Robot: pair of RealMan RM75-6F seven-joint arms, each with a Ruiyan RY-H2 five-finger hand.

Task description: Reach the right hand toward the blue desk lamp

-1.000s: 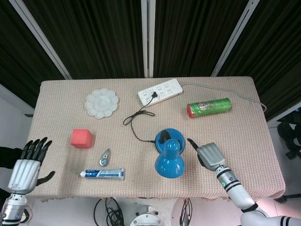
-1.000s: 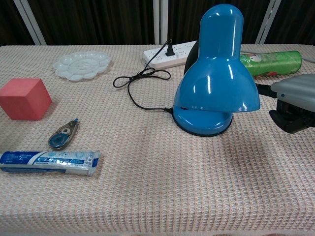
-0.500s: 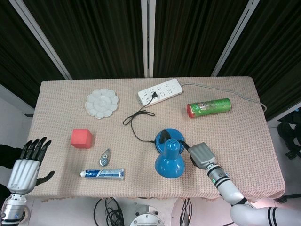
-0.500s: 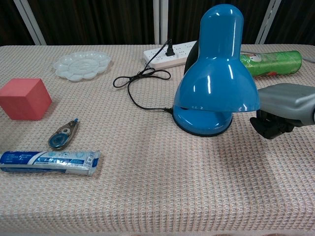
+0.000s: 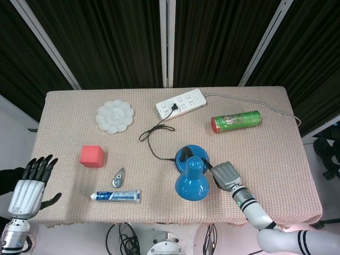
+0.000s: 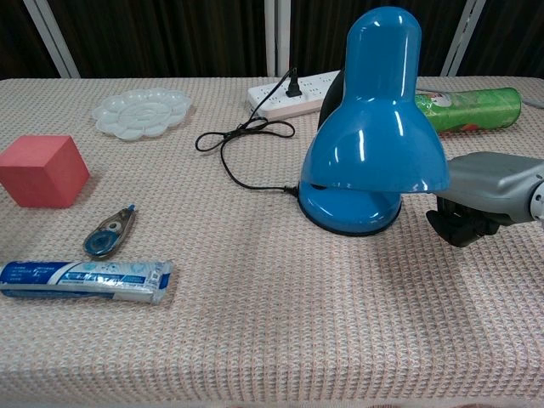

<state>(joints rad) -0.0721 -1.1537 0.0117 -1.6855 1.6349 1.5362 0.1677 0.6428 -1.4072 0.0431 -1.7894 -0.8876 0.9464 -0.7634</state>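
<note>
A: Item one, the right hand. State?

B: Grey shell, dark fingers curled under the palm in the chest view; it holds nothing. Whether the fingertips touch the lamp cannot be told; the shade hides them.

A: And the blue desk lamp?

B: At the hand's nine o'clock in the head view, just beside it, near the front edge of the table, centre-right. Glossy blue shell, smooth, bell-shaped shade flaring toward the front edge, on a round blue base with a dark rim. Long axis runs from the base at twelve o'clock to the shade mouth at six.

A: Which hand is nearer?

B: The right, by far. The left hand sits off the table's front-left corner, fingers spread, holding nothing, well apart from the lamp.

A: Judgement on the reach?

B: Close to done; only a short shift toward nine o'clock appears to remain.

A: Outward from the lamp?

B: Black cord, thin and looped, running to eleven o'clock into a white power strip, hard plastic, oblong. Green tube can at two o'clock, lying on its side. Toothpaste tube and correction-tape dispenser toward nine o'clock. Red cube at ten o'clock. White flower-shaped palette beyond it. Table cloth, beige, coarse waffle weave.
</note>
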